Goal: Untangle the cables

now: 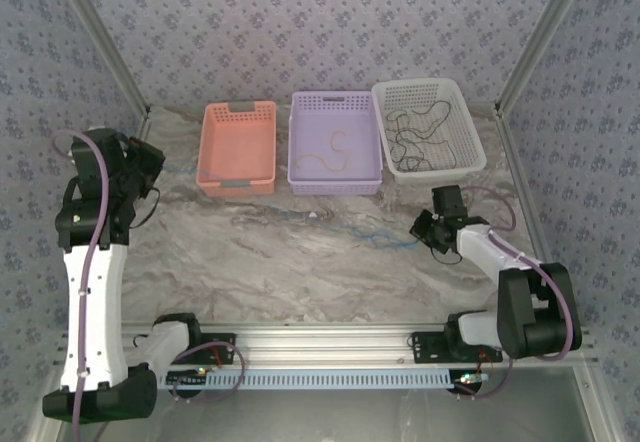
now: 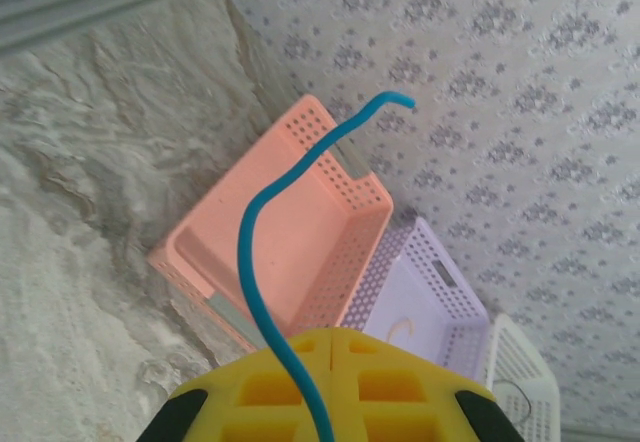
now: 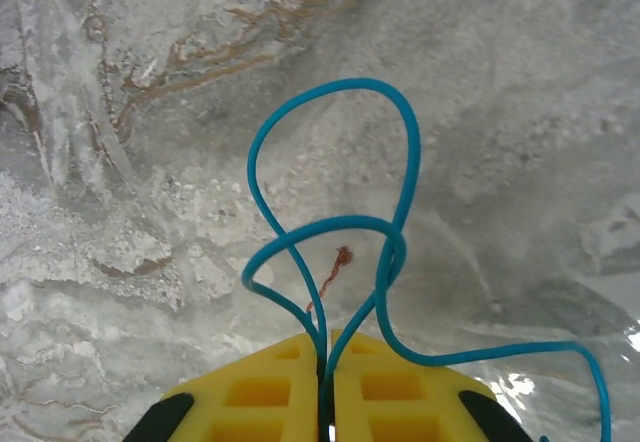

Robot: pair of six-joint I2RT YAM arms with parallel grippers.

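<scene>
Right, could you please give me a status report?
Left tool shut on blue cable. Right tool shut on same cable, a crossed loop ahead of it. Tan cable in purple basket, black cable in white basket.

Grey-white marble-patterned bench (image 1: 300, 272), enclosed on three sides by walls (image 1: 330, 22) of lilac-grey floral-print wallpaper. Slanted aluminium frame posts (image 1: 100, 37) mark the rear corners; lighting is soft and even.
</scene>
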